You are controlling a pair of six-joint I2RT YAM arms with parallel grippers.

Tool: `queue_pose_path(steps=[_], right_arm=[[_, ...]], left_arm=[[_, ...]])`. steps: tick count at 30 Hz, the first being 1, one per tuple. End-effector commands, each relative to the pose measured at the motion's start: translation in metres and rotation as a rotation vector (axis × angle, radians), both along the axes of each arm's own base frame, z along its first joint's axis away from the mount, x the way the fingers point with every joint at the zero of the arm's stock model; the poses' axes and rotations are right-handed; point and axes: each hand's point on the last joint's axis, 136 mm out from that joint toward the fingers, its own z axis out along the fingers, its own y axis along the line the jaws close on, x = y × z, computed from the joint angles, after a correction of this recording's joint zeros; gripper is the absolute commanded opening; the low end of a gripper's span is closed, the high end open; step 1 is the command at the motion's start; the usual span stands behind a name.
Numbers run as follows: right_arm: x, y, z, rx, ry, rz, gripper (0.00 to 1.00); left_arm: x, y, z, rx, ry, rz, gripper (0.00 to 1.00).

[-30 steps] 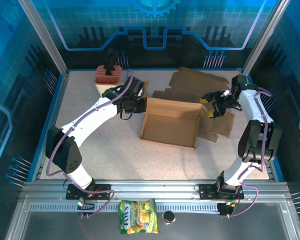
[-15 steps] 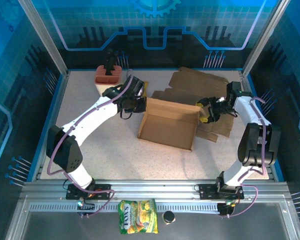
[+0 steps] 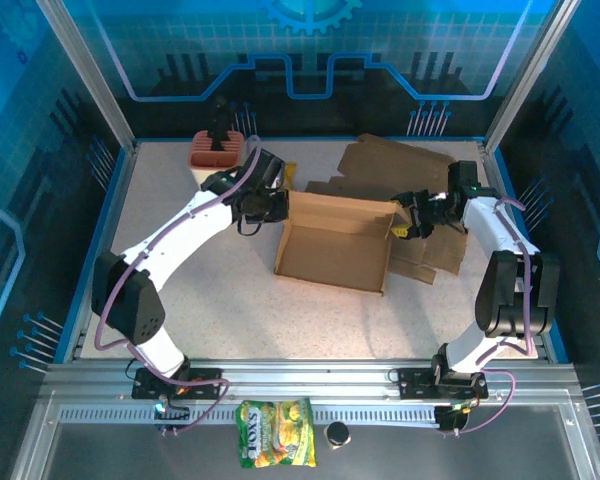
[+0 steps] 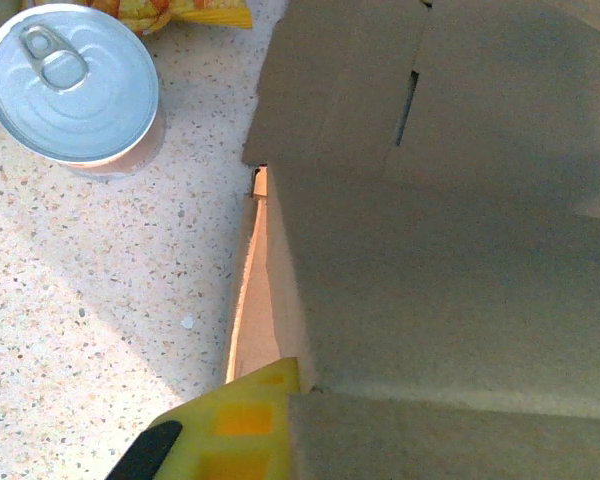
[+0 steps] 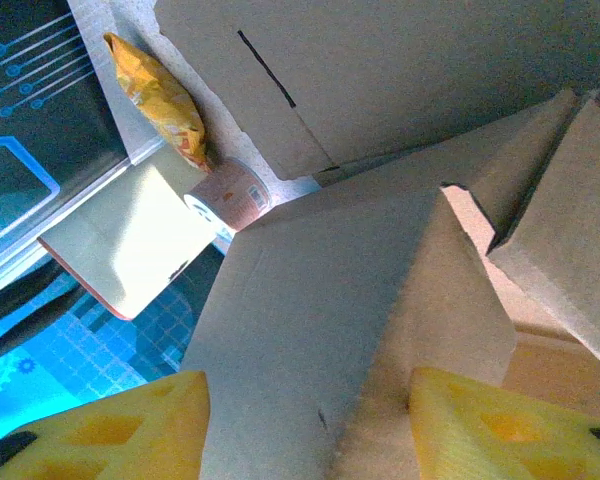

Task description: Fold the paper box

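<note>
Top external view: the paper box (image 3: pixel 332 243) sits open-topped at the middle of the table (image 3: pixel 230 320), with flat cardboard sheets (image 3: pixel 395 165) behind it and to its right. The left gripper (image 3: pixel 277 205) is clamped on the box's upper left corner, and the right gripper (image 3: pixel 405 222) is at the upper right corner. A red-brown object (image 3: pixel 218 150) stands at the upper left, and a snack bag (image 3: pixel 275 446) lies at the bottom edge. Left wrist view brings in a sealed can (image 4: pixel 72 85) at its upper left, near the box wall; from above, the left arm stands over that spot. Right wrist view shows yellow fingers (image 5: pixel 100 430) wide apart astride the box wall, with the can and a yellow packet (image 5: pixel 160 100) beyond.
</note>
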Motion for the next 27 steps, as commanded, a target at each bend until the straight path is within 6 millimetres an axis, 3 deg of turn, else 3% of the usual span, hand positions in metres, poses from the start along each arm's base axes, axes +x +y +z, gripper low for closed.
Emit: queue_pose_path(steps=[1,8,18,27], right_arm=[[0.002,0.027,0.036,0.110,-0.058,0.068,0.53],[0.005,0.028,0.030,0.107,-0.055,0.067,0.47],[0.015,0.032,0.007,0.054,-0.123,0.125,0.41],[-0.002,0.025,-0.018,-0.072,-0.117,0.237,0.36]], left_arm=[[-0.004,-0.024,0.025,-0.088,-0.027,-0.060,0.00],[-0.004,-0.026,0.020,-0.099,-0.029,-0.068,0.00],[-0.009,-0.036,-0.012,-0.124,-0.078,-0.131,0.00],[-0.025,-0.042,-0.030,-0.030,-0.162,-0.179,0.00]])
